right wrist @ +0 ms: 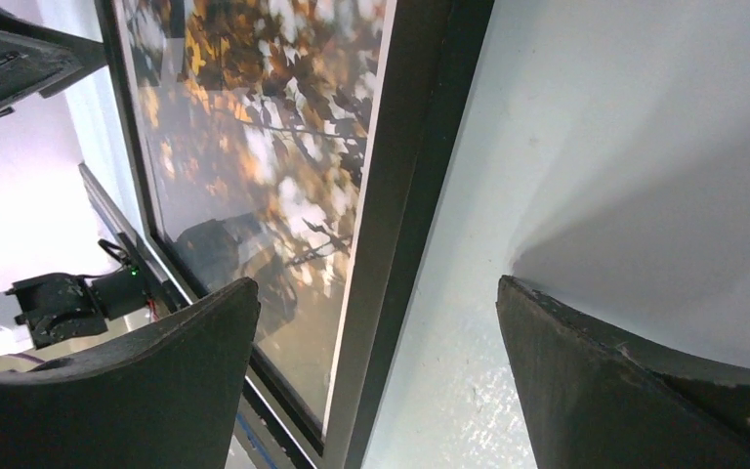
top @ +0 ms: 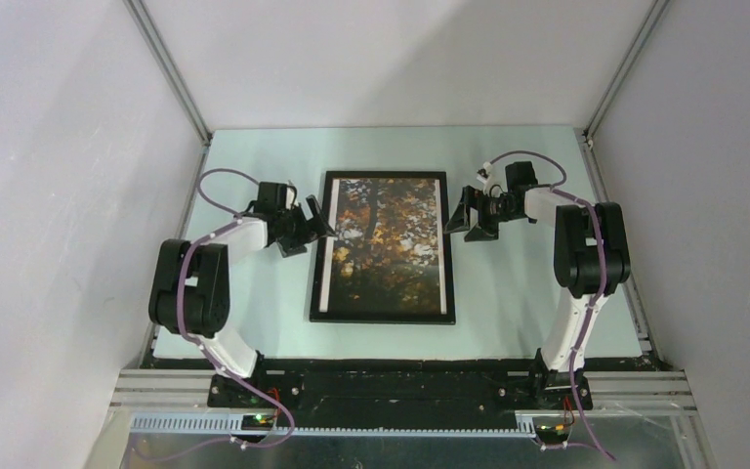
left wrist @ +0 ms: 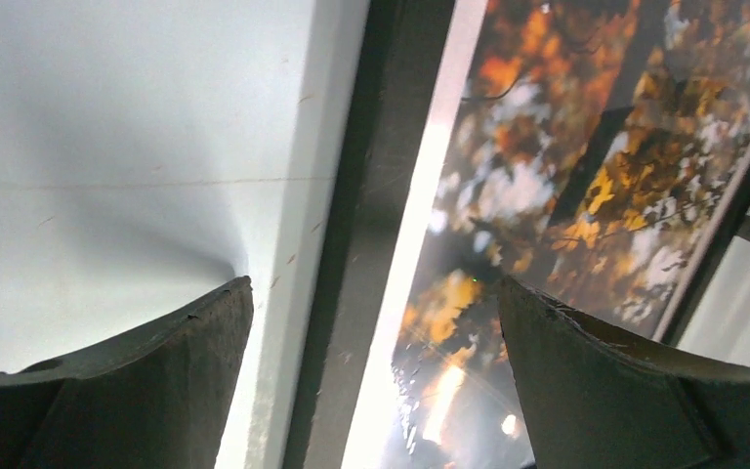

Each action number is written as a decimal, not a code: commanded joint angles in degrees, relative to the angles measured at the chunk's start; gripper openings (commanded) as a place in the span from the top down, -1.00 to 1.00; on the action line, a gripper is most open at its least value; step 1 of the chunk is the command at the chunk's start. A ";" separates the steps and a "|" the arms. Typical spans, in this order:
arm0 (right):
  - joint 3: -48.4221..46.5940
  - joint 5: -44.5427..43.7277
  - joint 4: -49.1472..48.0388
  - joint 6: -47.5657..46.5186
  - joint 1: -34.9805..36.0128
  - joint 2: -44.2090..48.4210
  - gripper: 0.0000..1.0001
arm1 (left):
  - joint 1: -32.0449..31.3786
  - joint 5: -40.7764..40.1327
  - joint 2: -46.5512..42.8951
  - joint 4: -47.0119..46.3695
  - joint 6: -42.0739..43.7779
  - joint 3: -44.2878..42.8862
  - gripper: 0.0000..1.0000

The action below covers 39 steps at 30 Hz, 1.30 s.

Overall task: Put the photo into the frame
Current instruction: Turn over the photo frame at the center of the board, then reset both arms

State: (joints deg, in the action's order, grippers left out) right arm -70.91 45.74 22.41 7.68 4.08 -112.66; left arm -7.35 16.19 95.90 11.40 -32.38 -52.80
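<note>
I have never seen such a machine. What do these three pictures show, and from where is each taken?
Two robot arms are bolted at the near edge of a table. One picture looks down from above; the other two come from cameras on the wrists, so the dark shapes below are each tool's fingers. A black frame lies flat on the table, with the photo of autumn trees inside it. The left tool and the right tool are open, one over each long side of the frame, holding nothing.
</note>
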 commanded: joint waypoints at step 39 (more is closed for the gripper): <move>5.39 -43.17 4.05 -13.69 -3.55 40.84 -0.99 | 16.79 -27.61 -43.86 -1.00 13.90 4.96 -0.99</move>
State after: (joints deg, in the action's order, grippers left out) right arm -67.37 9.47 26.76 -5.02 0.56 -76.51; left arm 9.15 -5.17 53.80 12.62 -23.33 -48.99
